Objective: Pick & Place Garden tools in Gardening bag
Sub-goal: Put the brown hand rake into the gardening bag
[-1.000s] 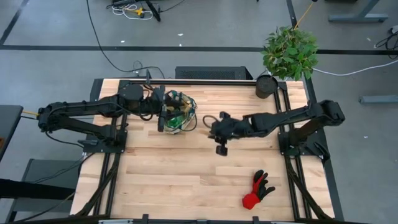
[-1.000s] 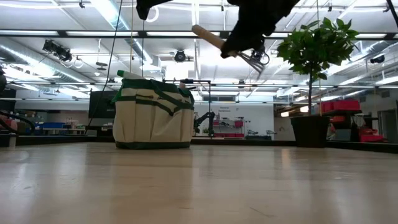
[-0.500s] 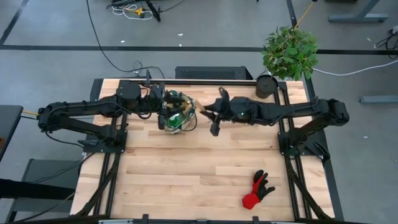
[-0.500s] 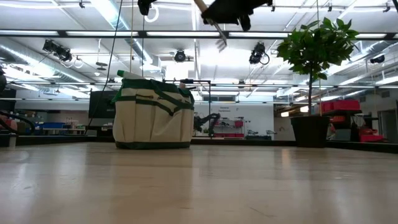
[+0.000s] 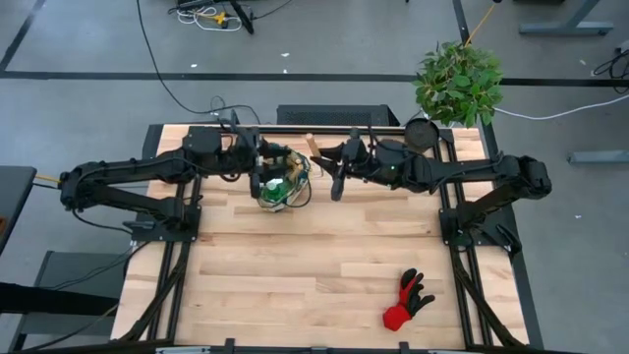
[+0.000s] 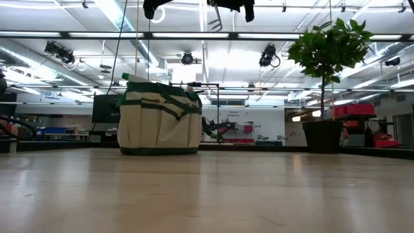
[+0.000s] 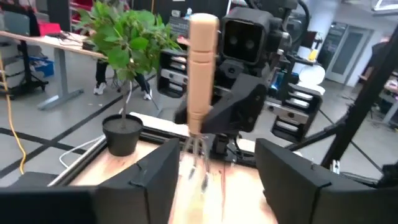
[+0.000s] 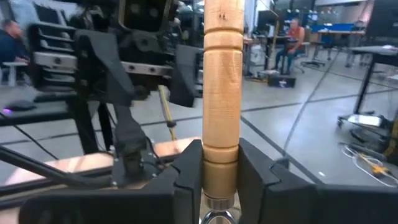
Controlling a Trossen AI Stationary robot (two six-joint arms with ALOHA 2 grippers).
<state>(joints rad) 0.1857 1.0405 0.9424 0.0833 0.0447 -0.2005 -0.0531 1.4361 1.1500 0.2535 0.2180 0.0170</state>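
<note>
The tan gardening bag [image 5: 281, 183] stands on the table's far middle and also shows in the low view [image 6: 160, 120]. Tools stick out of it, among them a spray bottle's top [image 6: 132, 77]. My left gripper [image 5: 257, 165] hovers open over the bag's left rim, its fingers [image 7: 155, 180] wide apart. My right gripper [image 5: 324, 157] is just right of the bag, high above the table, shut on a wooden-handled hand rake [image 7: 201, 74]. The rake's metal tines [image 6: 217, 23] point down. A red-and-black glove [image 5: 408, 300] lies flat near the table's near right edge. My right gripper pinches the rake's wooden handle at its lower end [image 8: 221, 171], just above the metal collar, between its two fingers. The fingers come level from the table's right and lie across the handle. The rake stands upright, tines down, lifted clear of table and bag.
A leafy potted plant [image 5: 458, 79] stands beyond the far right corner, with a dark round pot [image 5: 421, 135] at the table's far right edge. The wide wooden tabletop [image 5: 295, 265] stretches between the bag and the glove.
My right gripper has gone up, toward the table's far edge and leftward toward the bag, carrying the rake. The rake has turned from slanted, handle pointing left, to upright with its tines down. The bag has stayed in place.
</note>
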